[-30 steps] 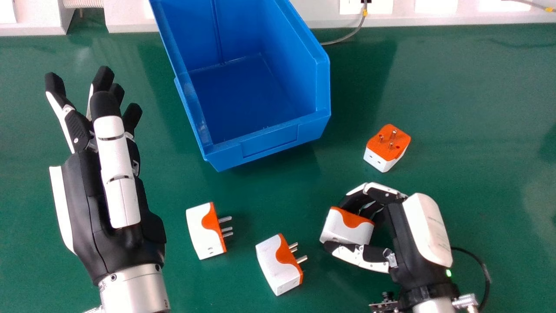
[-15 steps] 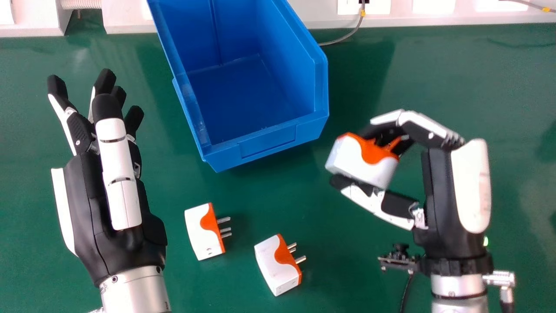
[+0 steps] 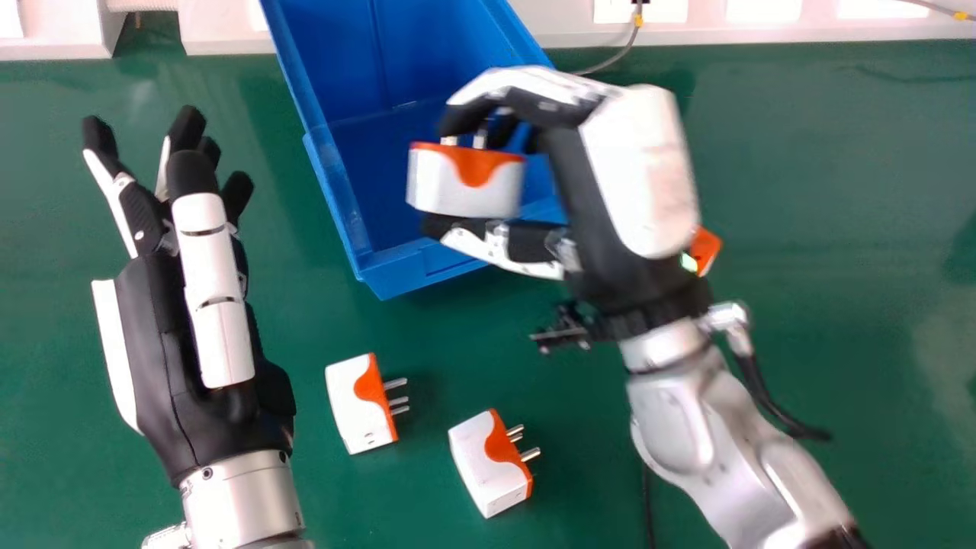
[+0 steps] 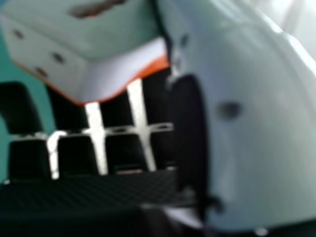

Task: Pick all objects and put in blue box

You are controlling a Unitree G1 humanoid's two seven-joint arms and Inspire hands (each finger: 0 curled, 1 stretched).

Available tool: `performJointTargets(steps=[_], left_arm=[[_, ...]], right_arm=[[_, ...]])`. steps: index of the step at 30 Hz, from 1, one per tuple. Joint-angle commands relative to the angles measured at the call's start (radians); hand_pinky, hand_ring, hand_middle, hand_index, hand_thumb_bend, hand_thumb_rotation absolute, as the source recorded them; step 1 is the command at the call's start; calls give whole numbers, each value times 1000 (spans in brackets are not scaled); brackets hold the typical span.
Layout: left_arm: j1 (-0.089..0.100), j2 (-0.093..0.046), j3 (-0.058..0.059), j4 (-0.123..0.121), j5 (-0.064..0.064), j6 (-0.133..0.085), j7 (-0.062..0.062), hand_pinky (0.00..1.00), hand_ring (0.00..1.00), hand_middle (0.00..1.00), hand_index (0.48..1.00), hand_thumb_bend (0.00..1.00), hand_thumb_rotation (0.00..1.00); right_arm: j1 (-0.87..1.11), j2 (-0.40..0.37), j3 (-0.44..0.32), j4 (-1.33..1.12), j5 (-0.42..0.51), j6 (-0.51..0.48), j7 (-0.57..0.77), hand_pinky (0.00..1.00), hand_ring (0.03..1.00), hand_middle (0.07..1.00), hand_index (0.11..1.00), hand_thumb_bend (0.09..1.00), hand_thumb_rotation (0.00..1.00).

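Head view: a white-and-orange adapter (image 3: pixel 461 194) is being pinched at nine o'clock from the right hand's (image 3: pixel 637 164) palm, between curled fingers and thumb.
Compared with the earlier frame, the adapter is being carried toward ten o'clock, from beside the blue box's (image 3: pixel 393 278) four-o'clock side to a place overlapping its opening in view; its height is not being made clear. Two loose adapters, one (image 3: pixel 354 404) at seven o'clock from the box and another (image 3: pixel 488 465) at six, are being left where they were lying. At eight o'clock, the left hand (image 3: pixel 156 328) is being held spread.
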Motion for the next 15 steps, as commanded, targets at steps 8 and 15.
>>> performJointTargets(steps=[8, 15], left_arm=[[-10, -67, -13, -14, 0, -26, -18, 914, 946, 932, 920, 568, 825], [-10, -67, -14, -11, 6, -28, -24, 916, 949, 934, 925, 569, 828]], right_arm=[[-244, 21, 73, 286, -39, 46, -111, 346, 449, 478, 492, 501, 0], [-277, 20, 90, 350, -15, 60, -135, 346, 454, 483, 493, 501, 0]])
